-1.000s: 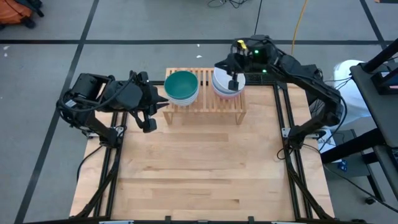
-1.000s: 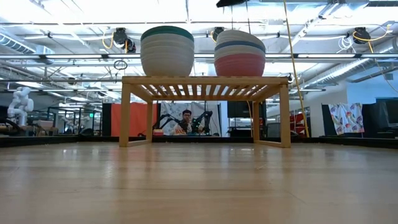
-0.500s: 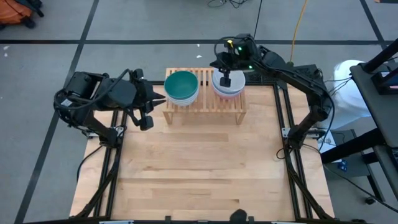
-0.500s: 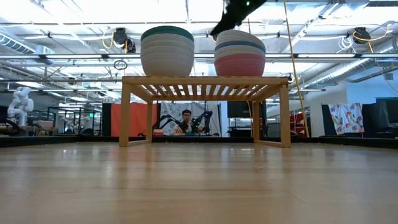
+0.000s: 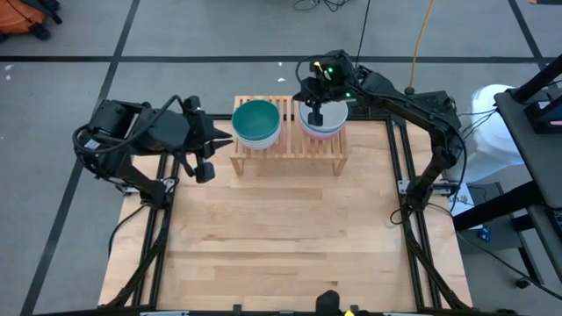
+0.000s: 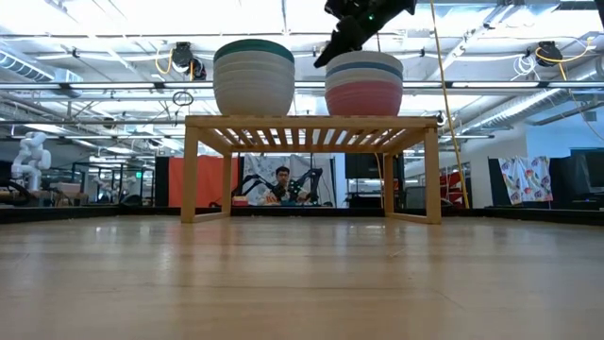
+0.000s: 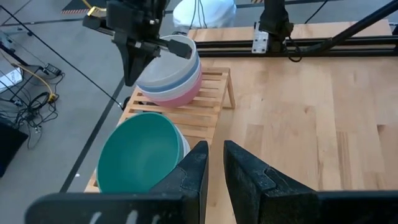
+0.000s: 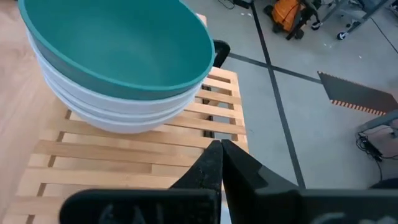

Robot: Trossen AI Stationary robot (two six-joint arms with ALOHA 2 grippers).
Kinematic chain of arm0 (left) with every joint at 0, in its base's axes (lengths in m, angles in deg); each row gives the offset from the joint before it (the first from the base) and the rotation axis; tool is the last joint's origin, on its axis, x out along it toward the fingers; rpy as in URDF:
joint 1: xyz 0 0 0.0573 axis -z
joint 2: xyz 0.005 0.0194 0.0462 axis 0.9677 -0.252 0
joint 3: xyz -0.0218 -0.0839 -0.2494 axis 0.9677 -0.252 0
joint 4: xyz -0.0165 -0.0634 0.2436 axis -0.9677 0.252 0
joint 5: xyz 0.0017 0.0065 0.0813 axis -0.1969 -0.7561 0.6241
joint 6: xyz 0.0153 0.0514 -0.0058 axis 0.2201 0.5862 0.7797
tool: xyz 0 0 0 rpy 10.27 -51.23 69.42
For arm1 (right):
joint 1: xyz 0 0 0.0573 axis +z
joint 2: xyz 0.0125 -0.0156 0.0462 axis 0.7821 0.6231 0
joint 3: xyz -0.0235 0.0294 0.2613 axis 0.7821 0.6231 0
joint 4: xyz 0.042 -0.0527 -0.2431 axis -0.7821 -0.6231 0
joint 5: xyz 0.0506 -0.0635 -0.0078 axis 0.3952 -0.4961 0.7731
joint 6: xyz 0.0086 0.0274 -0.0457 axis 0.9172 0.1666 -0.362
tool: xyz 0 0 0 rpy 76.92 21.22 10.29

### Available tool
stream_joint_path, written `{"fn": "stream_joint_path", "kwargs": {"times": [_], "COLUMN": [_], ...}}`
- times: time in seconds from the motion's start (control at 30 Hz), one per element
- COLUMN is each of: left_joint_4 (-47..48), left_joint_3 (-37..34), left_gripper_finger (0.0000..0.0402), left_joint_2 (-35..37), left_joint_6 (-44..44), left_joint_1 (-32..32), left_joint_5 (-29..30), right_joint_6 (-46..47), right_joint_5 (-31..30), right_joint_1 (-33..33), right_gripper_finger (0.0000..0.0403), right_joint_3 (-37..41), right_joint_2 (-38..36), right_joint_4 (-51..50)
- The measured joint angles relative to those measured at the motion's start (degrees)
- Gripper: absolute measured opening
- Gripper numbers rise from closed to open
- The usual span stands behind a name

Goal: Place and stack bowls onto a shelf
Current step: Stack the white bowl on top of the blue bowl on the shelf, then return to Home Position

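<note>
No writing readable anywhere. Right tool (image 5: 317, 115) hangs just above the pink-based stack of bowls (image 5: 322, 122) on the shelf (image 5: 290, 140), fingers pressed together, holding nothing. Left tool (image 5: 207, 151) waits off the shelf's left end over the bench (image 5: 281, 237), fingers slightly parted, empty. The teal-topped stack (image 5: 256, 123) sits beside the other stack on the shelf, apart. A person (image 6: 281, 184) shows beyond, under the shelf.

Right claw (image 5: 317, 112) closed, arm stretched far forward; left claw (image 5: 211, 151) slightly parted, idle
</note>
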Motion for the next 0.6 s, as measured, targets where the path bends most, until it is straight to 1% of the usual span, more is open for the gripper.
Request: {"fn": "stream_joint_path", "kwargs": {"times": [0.13, 0.27, 0.37, 0.6], "left_joint_4": [0.0, 0.0, 0.0, 0.0], "left_joint_3": [0.0, 0.0, 0.0, 0.0], "left_gripper_finger": [0.0056, 0.0056, 0.0056, 0.0056], "left_joint_2": [0.0, 0.6, 1.9, 7.0], "left_joint_6": [1.2, 2.6, 2.8, -0.3], "left_joint_1": [0.0, 0.0, 0.0, 0.0], "left_joint_5": [0.0, 3.1, 6.2, 6.6], "right_joint_6": [-1.3, -0.5, 0.7, 0.5], "right_joint_5": [-0.3, -0.3, -0.3, -0.2], "right_joint_1": [-0.5, -0.6, -0.4, 0.5], "right_gripper_finger": [0.0, 0.0, 0.0, 0.0], "right_joint_3": [0.1, -0.1, 0.0, -0.1], "right_joint_2": [-2.0, -8.3, -12.9, -22.8], "right_joint_4": [0.4, 1.8, -0.5, -2.2]}}
